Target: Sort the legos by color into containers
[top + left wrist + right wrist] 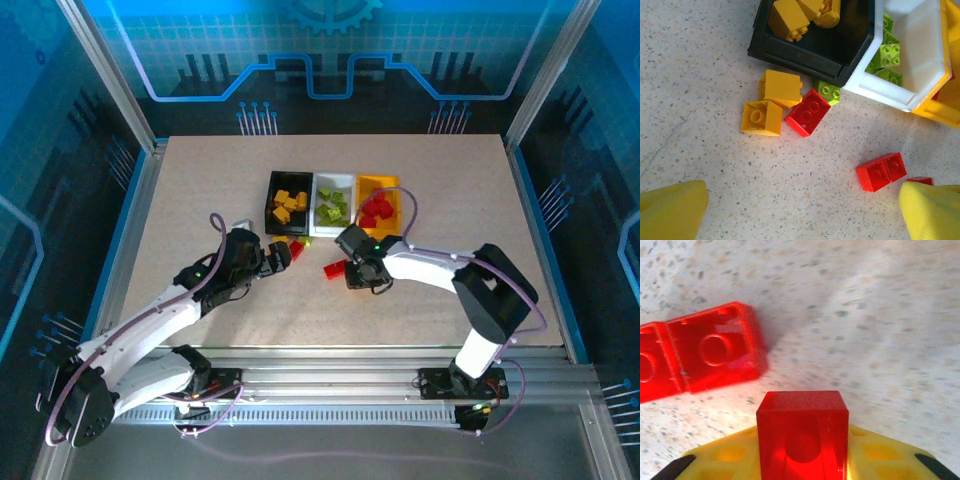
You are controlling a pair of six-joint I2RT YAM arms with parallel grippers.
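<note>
So right now the right gripper (352, 272) is clamping down on a single red lego (802, 432), which is sitting tight against its yellow pad (725, 455). Just ahead and to the left of those fingers, a pair of red bricks (705, 357) is lying flat on the table (880, 315), close to the held one but not touching it.

The left gripper (801, 205) is hanging wide open with nothing between its yellow fingertips (672, 210). Ahead of them, two yellow-orange bricks (781, 87), a red brick (808, 112) and a lime green one (829, 91) are bunching up right against the front of the black bin (805, 52). The white bin (890, 95) and yellow bin (940, 112) are sitting further right. All three are lined up side by side, holding yellow-orange, green and red pieces in that order.
</note>
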